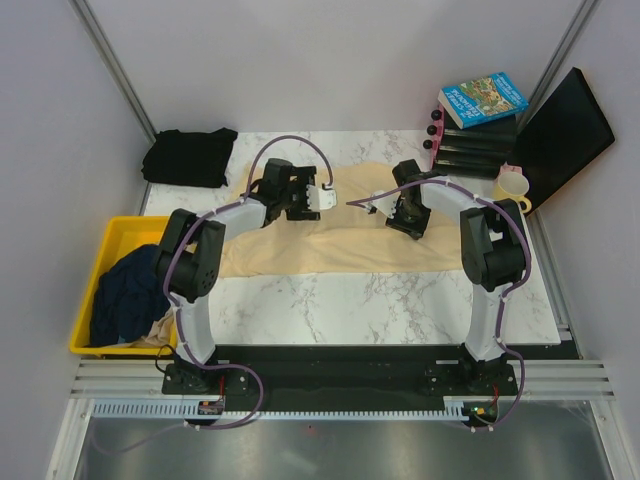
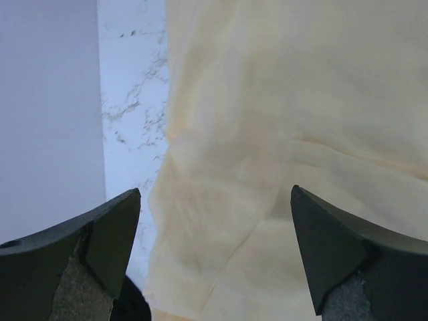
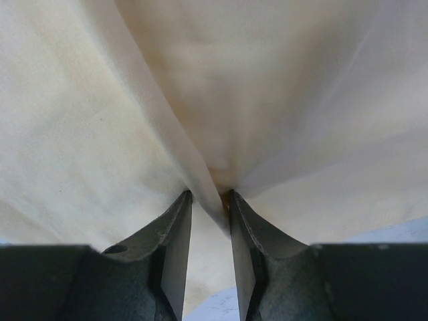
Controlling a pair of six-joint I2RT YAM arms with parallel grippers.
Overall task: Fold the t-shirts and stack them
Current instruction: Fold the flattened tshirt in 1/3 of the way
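Observation:
A large cream-yellow t-shirt [image 1: 330, 245] lies in a long band across the marble table [image 1: 400, 305]. My left gripper [image 1: 322, 200] hovers over its back left part. In the left wrist view that gripper [image 2: 215, 194] stands wide open, with only the cream cloth [image 2: 267, 100] lying below it. My right gripper [image 1: 400, 218] is down on the shirt's back right part. In the right wrist view it [image 3: 210, 194] is partly open around a raised fold of the cream cloth [image 3: 267, 87]. A black t-shirt [image 1: 190, 157] lies folded at the back left corner. A dark navy t-shirt [image 1: 125, 292] sits in the yellow bin [image 1: 88, 290].
The yellow bin hangs off the table's left edge. At the back right stand a blue book, a black rack [image 1: 475, 150], a pale yellow mug [image 1: 511, 185] and a leaning black panel [image 1: 562, 135]. Grey walls close in both sides.

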